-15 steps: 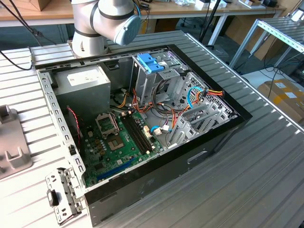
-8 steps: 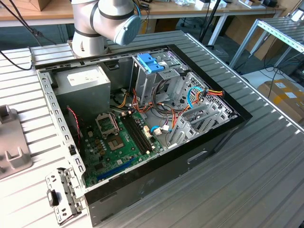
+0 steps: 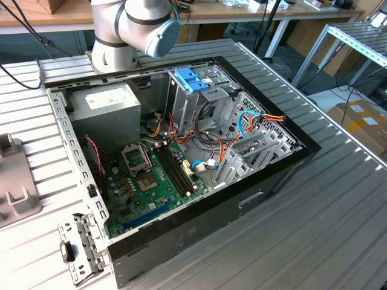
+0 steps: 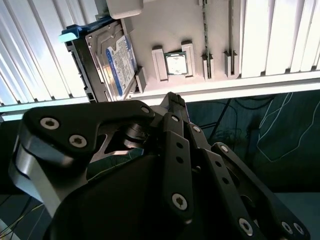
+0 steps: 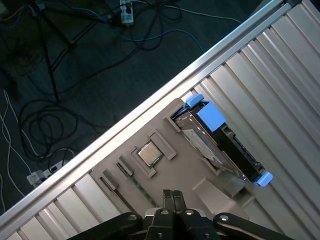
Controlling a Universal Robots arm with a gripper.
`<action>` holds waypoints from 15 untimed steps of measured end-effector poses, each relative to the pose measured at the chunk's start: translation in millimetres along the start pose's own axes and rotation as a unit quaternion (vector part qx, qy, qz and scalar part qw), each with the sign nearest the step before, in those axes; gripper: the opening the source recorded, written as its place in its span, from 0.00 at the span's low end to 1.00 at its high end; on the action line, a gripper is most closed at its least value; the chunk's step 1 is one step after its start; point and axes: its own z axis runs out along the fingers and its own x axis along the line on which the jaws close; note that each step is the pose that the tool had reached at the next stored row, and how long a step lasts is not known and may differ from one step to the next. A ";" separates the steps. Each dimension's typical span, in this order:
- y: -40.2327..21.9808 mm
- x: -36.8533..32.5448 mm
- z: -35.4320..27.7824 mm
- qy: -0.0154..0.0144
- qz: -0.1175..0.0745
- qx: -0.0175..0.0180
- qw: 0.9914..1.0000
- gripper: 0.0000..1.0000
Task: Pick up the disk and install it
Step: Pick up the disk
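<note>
The disk (image 5: 220, 142) is a silver-grey drive with a white label in a black frame with blue end tabs. It stands on edge in a slot of a grey holder tray (image 5: 175, 175) on the ribbed table. In the second wrist view the disk (image 4: 112, 62) shows its label side. My gripper (image 5: 172, 196) hangs above the tray, off to the side of the disk and not touching it. Its fingertips (image 4: 172, 100) are pressed together with nothing between them.
A small square chip (image 5: 149, 155) and thin strips lie in other tray recesses. The open computer case (image 3: 181, 151) holds a drive cage with blue tabs (image 3: 190, 78), a power supply box (image 3: 112, 103) and loose cables. Beyond the table edge (image 5: 150, 107) is floor with cables.
</note>
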 end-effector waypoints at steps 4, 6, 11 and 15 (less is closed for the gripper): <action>0.0 0.0 0.0 0.001 -0.015 0.000 1.000 0.11; 0.0 0.0 0.0 0.001 -0.021 -0.001 1.000 0.11; 0.0 0.0 0.0 0.002 -0.034 -0.001 0.999 0.11; 0.0 0.0 0.0 0.002 -0.045 -0.001 0.999 0.11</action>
